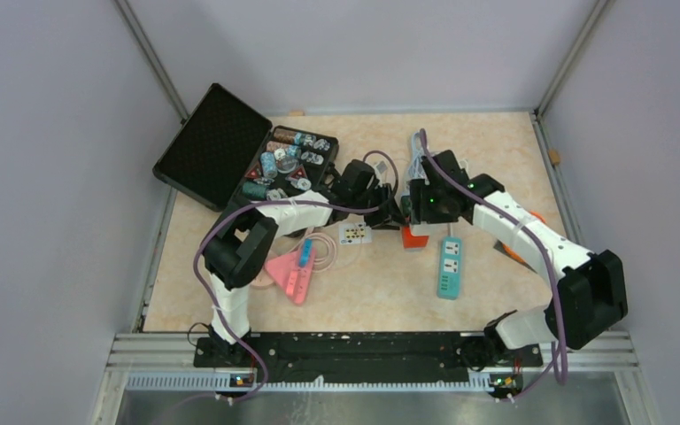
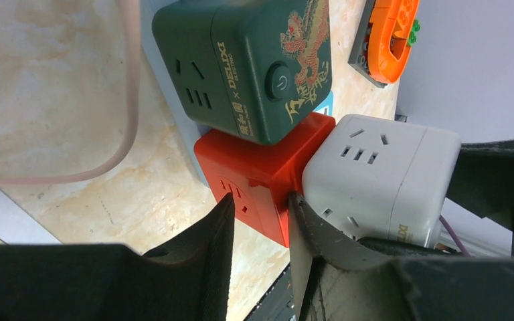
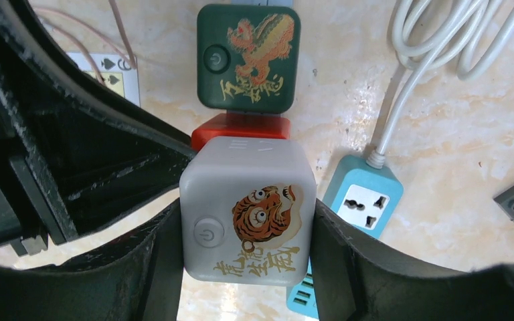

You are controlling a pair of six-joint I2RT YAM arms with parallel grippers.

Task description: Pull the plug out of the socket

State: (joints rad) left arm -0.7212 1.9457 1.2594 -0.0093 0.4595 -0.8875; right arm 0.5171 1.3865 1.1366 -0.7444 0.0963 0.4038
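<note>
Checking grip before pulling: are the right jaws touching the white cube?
Touching: right wrist view shows both jaws pressed against sides of the white cube.

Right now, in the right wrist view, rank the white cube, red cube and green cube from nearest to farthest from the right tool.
1. The white cube, held in the right tool.
2. The red cube, just behind it.
3. The green cube, farthest, top of view.

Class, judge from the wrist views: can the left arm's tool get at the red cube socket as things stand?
Probably yes. The left tool straddles a corner of the red cube socket and seems to grip it. The white cube, clamped in the right tool, sits tight against one side, leaving little room.
</note>
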